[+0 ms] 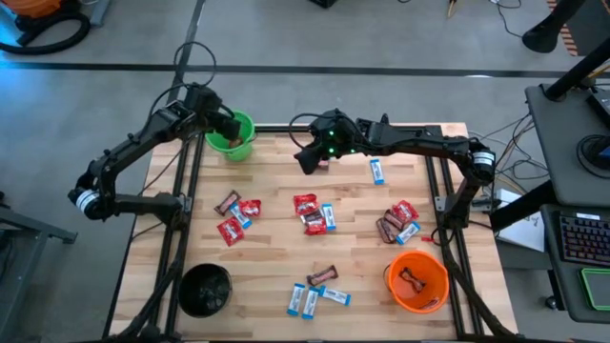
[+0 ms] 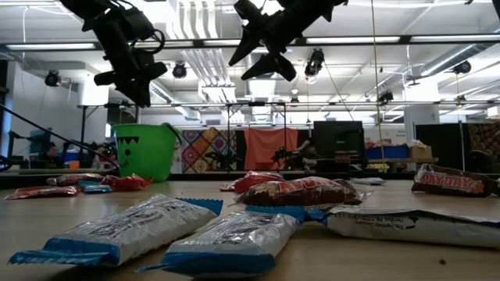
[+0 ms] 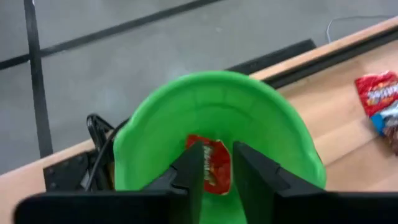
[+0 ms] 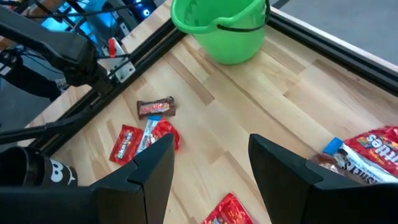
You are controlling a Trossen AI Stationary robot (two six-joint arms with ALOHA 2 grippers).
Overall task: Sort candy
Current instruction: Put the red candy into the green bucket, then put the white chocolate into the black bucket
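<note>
The green bucket (image 1: 235, 138) stands at the table's far left corner. My left gripper (image 3: 217, 171) hangs over its mouth, fingers apart. A red candy packet (image 3: 215, 160) shows in the gap, down inside the bucket (image 3: 211, 106). My right gripper (image 4: 211, 174) stands open above the far middle of the table (image 1: 312, 157), with nothing between its fingers. Loose red, blue-and-white and brown candies lie on the wood in clusters at the left (image 1: 236, 214), the middle (image 1: 313, 211), the right (image 1: 398, 221) and near the front (image 1: 315, 291).
An orange bucket (image 1: 416, 281) with a brown bar in it stands at the near right, and a black bucket (image 1: 206, 289) at the near left. A single blue-and-white candy (image 1: 378, 171) lies at the far right. Black frame rails run along the table's left and right sides.
</note>
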